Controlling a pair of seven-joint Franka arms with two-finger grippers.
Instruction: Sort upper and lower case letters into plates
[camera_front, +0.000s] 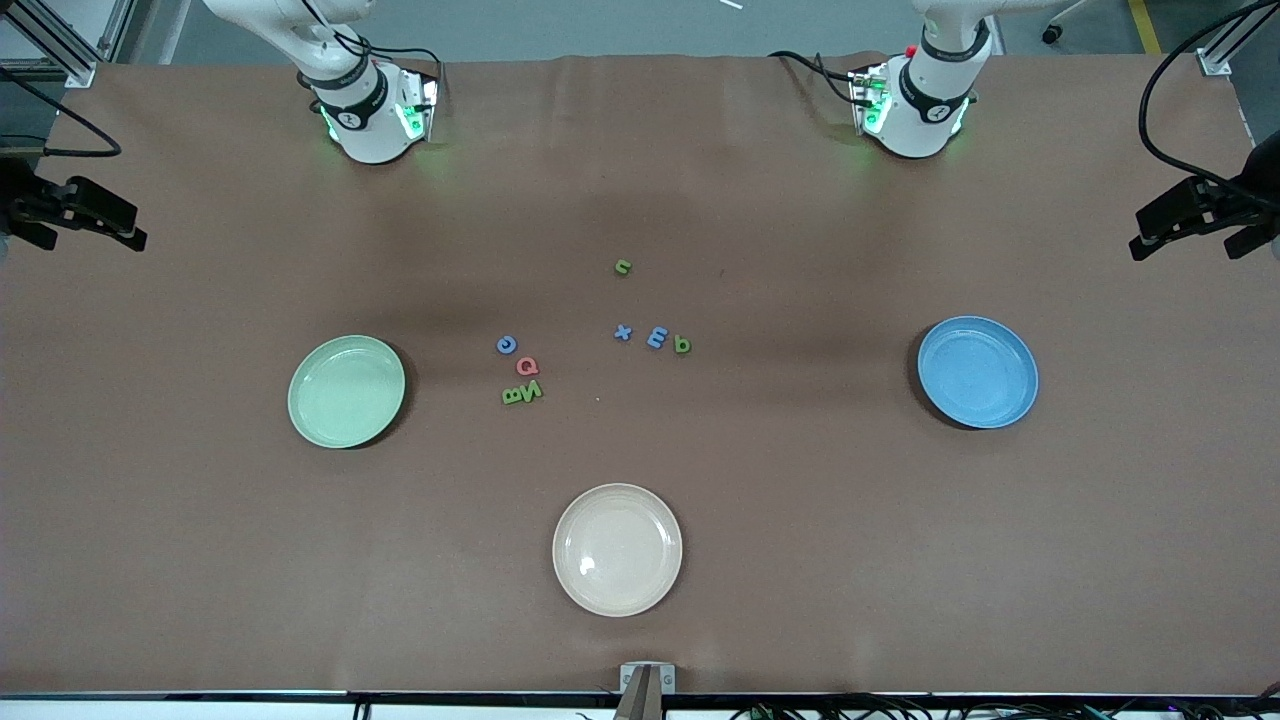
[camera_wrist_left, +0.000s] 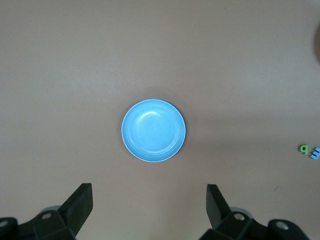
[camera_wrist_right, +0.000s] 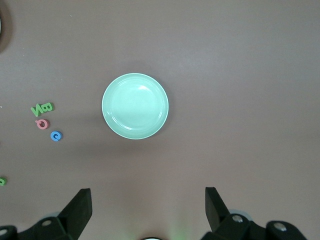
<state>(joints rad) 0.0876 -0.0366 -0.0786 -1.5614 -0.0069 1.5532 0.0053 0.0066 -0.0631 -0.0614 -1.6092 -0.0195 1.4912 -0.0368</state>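
brown table (grey floor along its top edge), three plates

the tabletop wears a matt brown covering, paper-like, with faint creases near the arm bases. the mint green plate and the blue plate look like smooth plastic with a soft sheen; the cream-white plate is glossier, with a bright glint on its floor. the letters beside the mint green plate look matt and foam-like. the left gripper and right gripper have matt black plastic fingers.
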